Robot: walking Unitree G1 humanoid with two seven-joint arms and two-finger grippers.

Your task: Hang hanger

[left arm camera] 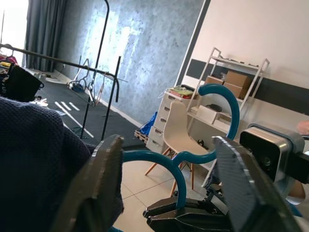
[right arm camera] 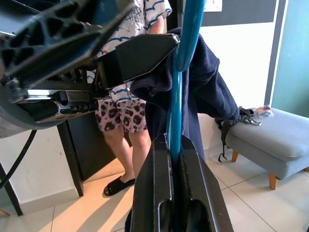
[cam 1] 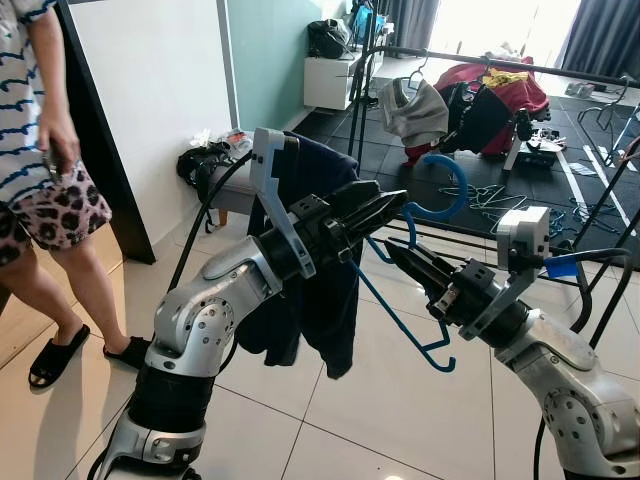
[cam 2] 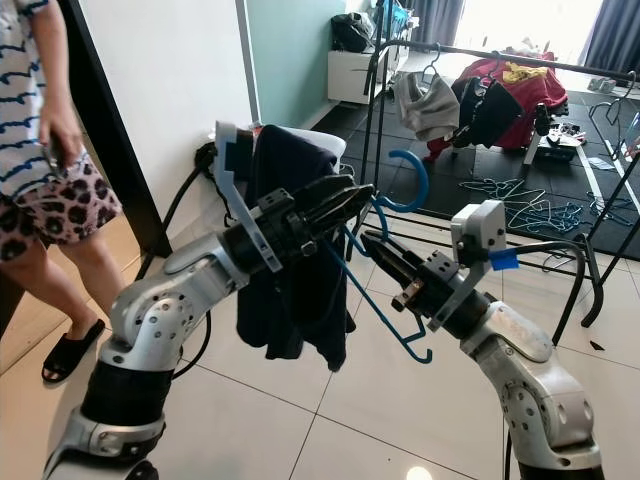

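Observation:
A blue plastic hanger (cam 1: pixel 460 195) carries a dark navy garment (cam 1: pixel 320 300) that hangs down between my two arms. My left gripper (cam 1: pixel 385 215) is at the hanger's neck, just below the hook. In the left wrist view its fingers (left arm camera: pixel 104 183) stand open, with the blue neck (left arm camera: pixel 164 162) between them. My right gripper (cam 1: pixel 395 253) is shut on the hanger's slanting arm (right arm camera: pixel 181 72), lower and to the right. The black clothes rail (cam 1: pixel 500 65) runs across the back of the room, well beyond the hanger, with clothes (cam 1: pixel 415 110) on it.
A person (cam 1: pixel 40 150) in sandals stands close at my left, beside a dark door frame. Behind the garment is a grey stool (cam 1: pixel 230 195). Several loose hangers (cam 1: pixel 490 195) lie on the dark floor mat under the rack. Pale floor tiles lie in front.

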